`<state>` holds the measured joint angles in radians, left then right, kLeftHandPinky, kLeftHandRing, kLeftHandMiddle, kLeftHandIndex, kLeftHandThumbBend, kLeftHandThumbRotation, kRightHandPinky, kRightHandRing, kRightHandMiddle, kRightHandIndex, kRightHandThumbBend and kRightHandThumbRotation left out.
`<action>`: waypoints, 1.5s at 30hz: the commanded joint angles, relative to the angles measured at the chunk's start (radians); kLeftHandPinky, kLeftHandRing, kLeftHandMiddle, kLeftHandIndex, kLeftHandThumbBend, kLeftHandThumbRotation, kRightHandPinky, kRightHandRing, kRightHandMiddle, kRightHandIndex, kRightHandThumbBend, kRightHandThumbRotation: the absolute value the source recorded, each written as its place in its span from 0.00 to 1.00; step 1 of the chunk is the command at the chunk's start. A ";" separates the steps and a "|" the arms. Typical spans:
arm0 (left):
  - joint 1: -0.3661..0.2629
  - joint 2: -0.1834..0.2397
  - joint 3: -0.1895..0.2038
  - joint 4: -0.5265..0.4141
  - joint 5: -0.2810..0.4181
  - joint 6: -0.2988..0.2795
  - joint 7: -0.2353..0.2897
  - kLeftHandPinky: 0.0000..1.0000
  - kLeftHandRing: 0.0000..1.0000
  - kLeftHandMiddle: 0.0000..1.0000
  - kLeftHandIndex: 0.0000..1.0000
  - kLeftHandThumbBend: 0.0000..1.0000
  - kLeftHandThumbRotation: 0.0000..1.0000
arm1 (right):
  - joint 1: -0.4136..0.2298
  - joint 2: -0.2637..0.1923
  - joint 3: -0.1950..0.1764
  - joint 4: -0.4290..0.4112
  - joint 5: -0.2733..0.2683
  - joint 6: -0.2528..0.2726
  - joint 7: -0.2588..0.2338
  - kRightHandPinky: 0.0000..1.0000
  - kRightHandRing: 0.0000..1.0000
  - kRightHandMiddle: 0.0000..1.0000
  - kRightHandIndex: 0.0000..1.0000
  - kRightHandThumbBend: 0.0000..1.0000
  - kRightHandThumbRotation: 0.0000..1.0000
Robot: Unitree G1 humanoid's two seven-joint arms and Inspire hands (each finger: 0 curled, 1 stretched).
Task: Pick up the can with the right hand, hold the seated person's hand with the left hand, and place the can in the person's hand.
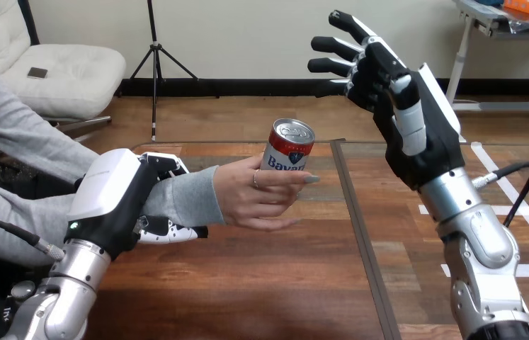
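Observation:
A can (288, 144) with a silver top and a red, white and blue side stands upright in the person's hand (258, 198), whose fingers wrap around it above the table. My left hand (123, 202) is shut on the person's wrist, its fingers curled round the grey sleeve from both sides. My right hand (389, 85) is raised to the right of the can and apart from it, open, with fingers spread and holding nothing.
The wooden table (261, 283) has a dark seam (357, 234) running from back to front through its middle. White tape lines (523, 227) mark the table at the right. A black cable (513, 177) loops beside my right forearm.

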<state>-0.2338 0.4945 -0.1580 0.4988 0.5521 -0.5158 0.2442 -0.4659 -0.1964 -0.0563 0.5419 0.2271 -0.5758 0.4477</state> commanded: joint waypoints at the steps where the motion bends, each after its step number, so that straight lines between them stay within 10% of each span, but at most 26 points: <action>1: -0.054 -0.018 0.031 -0.072 -0.064 -0.006 -0.028 0.27 0.32 0.38 0.43 0.76 0.00 | -0.006 0.006 -0.018 -0.049 0.018 -0.003 0.007 0.68 0.79 0.84 0.91 1.00 0.98; 8: -0.034 -0.018 0.031 -0.127 -0.073 0.057 -0.080 0.34 0.42 0.48 0.50 0.88 0.01 | 0.002 0.007 -0.022 -0.051 0.023 -0.004 0.005 0.68 0.79 0.83 0.91 1.00 0.98; 22: -0.004 0.001 0.026 -0.213 0.004 0.140 -0.102 0.51 0.69 0.76 0.75 1.00 0.47 | 0.006 0.002 -0.029 -0.034 0.024 -0.015 0.008 0.69 0.78 0.81 0.90 1.00 0.98; 45: 0.012 0.028 0.027 -0.272 0.015 0.189 -0.165 0.74 0.80 0.82 0.81 1.00 0.64 | -0.004 0.016 -0.055 0.019 0.057 -0.069 0.057 0.66 0.74 0.79 0.87 1.00 1.00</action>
<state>-0.1936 0.5094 -0.1452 0.2925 0.5615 -0.3341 0.0852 -0.4260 -0.1953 -0.0865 0.5518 0.2619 -0.6203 0.4998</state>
